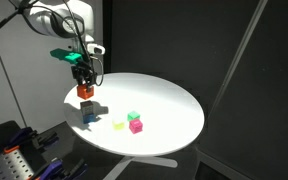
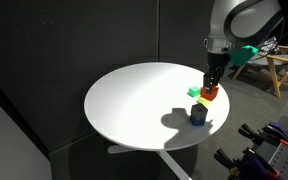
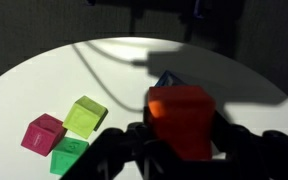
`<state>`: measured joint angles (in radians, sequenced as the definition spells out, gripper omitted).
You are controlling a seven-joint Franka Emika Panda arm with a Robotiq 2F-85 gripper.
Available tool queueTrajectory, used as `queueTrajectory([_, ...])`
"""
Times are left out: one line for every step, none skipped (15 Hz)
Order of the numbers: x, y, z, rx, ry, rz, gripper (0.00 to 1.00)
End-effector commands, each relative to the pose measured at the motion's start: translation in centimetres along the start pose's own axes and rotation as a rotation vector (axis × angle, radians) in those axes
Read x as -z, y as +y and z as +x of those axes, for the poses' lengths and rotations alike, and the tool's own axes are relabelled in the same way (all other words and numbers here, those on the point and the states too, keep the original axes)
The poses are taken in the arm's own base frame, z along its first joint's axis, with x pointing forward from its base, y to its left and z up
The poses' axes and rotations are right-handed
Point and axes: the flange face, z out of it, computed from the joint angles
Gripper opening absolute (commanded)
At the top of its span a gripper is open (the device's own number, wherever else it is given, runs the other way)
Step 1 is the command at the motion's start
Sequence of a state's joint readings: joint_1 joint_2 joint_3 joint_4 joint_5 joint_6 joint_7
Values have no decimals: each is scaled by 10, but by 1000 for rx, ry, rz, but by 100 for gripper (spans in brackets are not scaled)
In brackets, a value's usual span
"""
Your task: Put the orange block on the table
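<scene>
I see my gripper [image 1: 83, 85] clamped on the small bright orange-red cube [image 1: 85, 93], its dark fingers [image 3: 236, 140] pressed on either side of it in the wrist view. The orange-red cube hangs clear of the large round white glossy table [image 1: 169, 105], just above a dark grey cube that stands on a blue one near the table's edge. Further in on the tabletop, a pink cube [image 3: 44, 133], a yellow-green cube [image 3: 85, 114] and a green cube [image 3: 69, 155] sit close together.
</scene>
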<state>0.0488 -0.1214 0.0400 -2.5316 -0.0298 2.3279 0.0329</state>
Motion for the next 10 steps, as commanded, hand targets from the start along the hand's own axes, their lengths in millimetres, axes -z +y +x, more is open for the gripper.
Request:
queueTrajectory([25, 19, -2, -10, 12, 3, 31])
queueTrajectory([28, 24, 0, -21, 20, 6, 31])
queueTrajectory([31, 29, 4, -33, 33, 10, 31])
queueTrajectory([34, 34, 7, -45, 43, 12, 31])
queueTrajectory([37, 39, 11, -55, 54, 14, 31])
queueTrajectory([40, 43, 15, -66, 64, 16, 31])
queueTrajectory([43, 46, 18, -76, 72, 18, 31])
queueTrajectory([46, 49, 23, -86, 81, 19, 31])
queueTrajectory([49, 52, 27, -93, 87, 19, 31])
queueTrajectory([51, 54, 31, -99, 91, 18, 31])
